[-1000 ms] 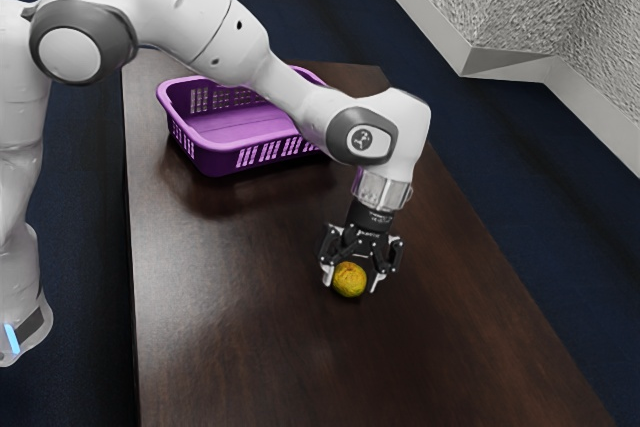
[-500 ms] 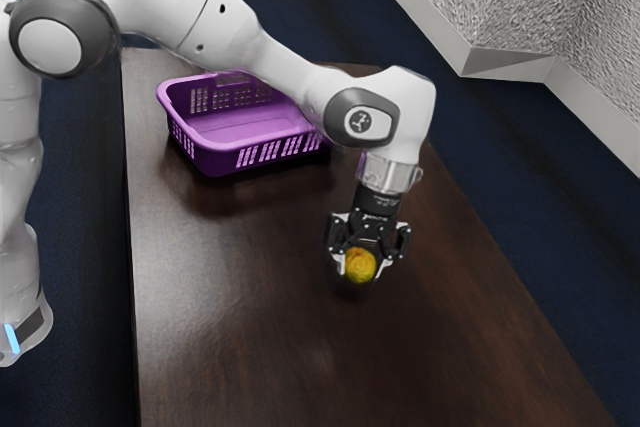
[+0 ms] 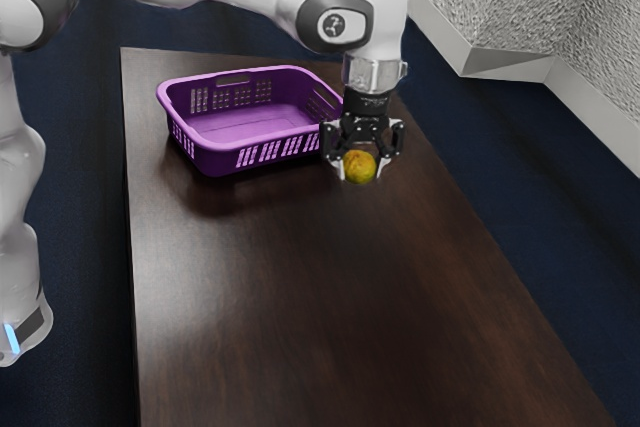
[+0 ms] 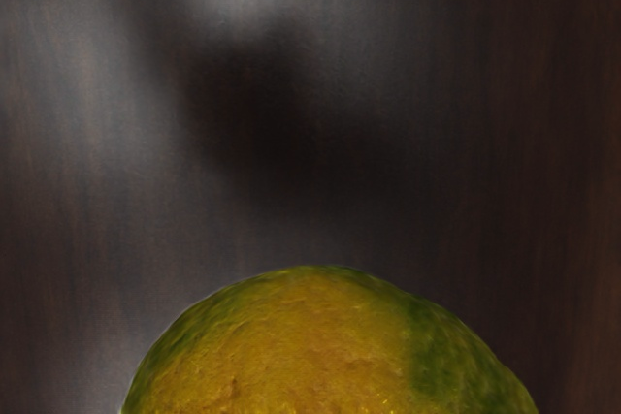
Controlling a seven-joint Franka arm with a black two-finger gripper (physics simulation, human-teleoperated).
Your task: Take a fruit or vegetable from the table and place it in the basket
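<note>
Pale glare, soft dark shadow on tabletop.

A round yellow-green fruit hangs gripped between the fingers, near a slotted purple basket upright on the table.

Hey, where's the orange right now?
In the exterior view, the orange is held between the gripper's jaws, above the table, toward the exterior view's right of the purple basket.
</note>
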